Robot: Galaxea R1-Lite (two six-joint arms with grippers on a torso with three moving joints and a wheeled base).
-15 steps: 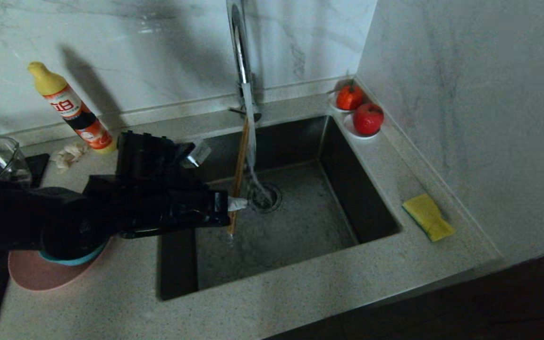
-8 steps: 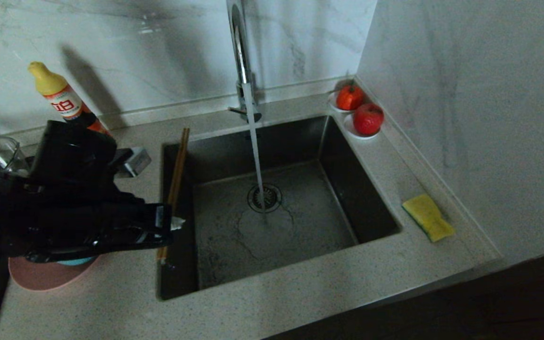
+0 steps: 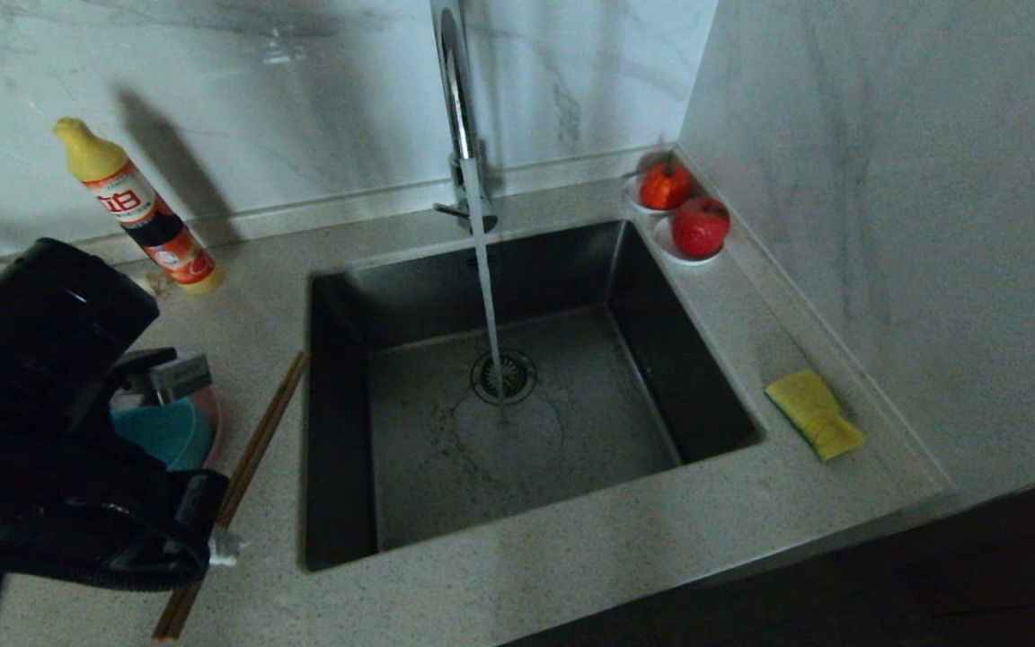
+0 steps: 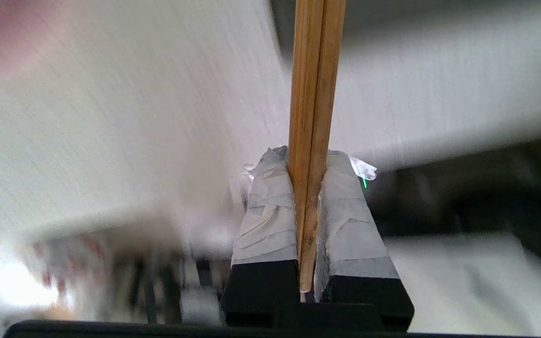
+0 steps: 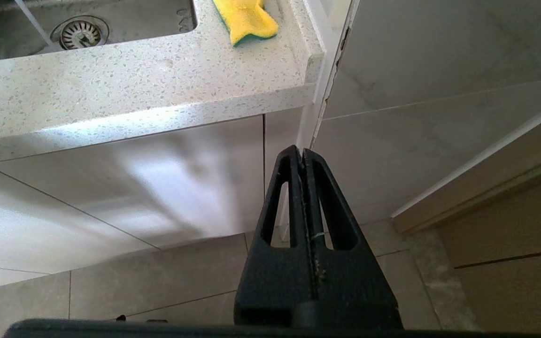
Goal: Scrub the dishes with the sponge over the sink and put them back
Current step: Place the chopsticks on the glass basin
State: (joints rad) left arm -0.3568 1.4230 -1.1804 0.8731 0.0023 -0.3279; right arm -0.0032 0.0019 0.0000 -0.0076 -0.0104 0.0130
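Beside left tool (image 3: 223, 546), teal bowl (image 3: 167, 431)

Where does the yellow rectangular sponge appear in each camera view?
Head view: yellow rectangular sponge on the counter right of the dark steel sink.
Left wrist view: not in it.
Right wrist view: at the counter's edge.
Shared landmark: the round drain.

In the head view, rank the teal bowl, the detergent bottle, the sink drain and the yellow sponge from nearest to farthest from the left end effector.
Left end effector, shut on chopsticks:
1. Teal bowl, just behind it on the left counter.
2. Detergent bottle, by the back wall.
3. Sink drain, mid-basin.
4. Yellow sponge, on the right counter.
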